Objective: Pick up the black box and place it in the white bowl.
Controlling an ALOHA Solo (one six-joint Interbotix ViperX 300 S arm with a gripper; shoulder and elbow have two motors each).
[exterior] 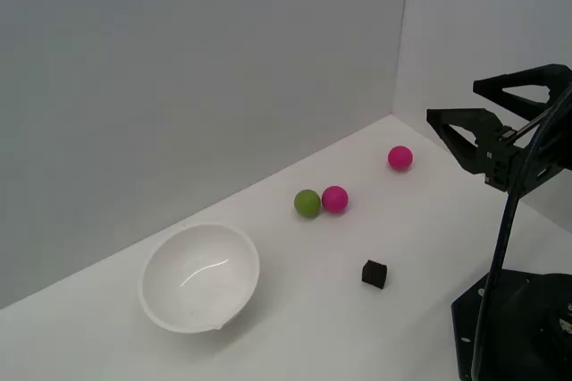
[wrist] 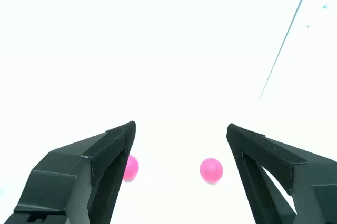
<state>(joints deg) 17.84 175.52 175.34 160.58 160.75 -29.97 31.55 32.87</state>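
One white worktop (exterior: 295, 300) carries everything here, backed by grey and white walls. Largest on it is the white bowl (exterior: 200, 276), sitting upright near the exterior view's left and holding nothing. Next in size is the arm's gripper (exterior: 458, 105), raised well above the worktop at the exterior view's right; its fingers (wrist: 108, 153) stand spread wide and grasp nothing. Smaller again are three balls: a green ball (exterior: 307, 203) touching a pink ball (exterior: 335, 198), and a second pink ball (exterior: 399, 157) farther back, near the corner. In the wrist view only two pink balls show; the black cube does not.

Smallest is the black box (exterior: 374, 274), lying alone on the worktop between the bowl and the arm's base, apart from the balls.

By the look of it the task is at its opening step, the approach. The next move calls for swinging down toward the box, centring the spread fingers around it, then closing.
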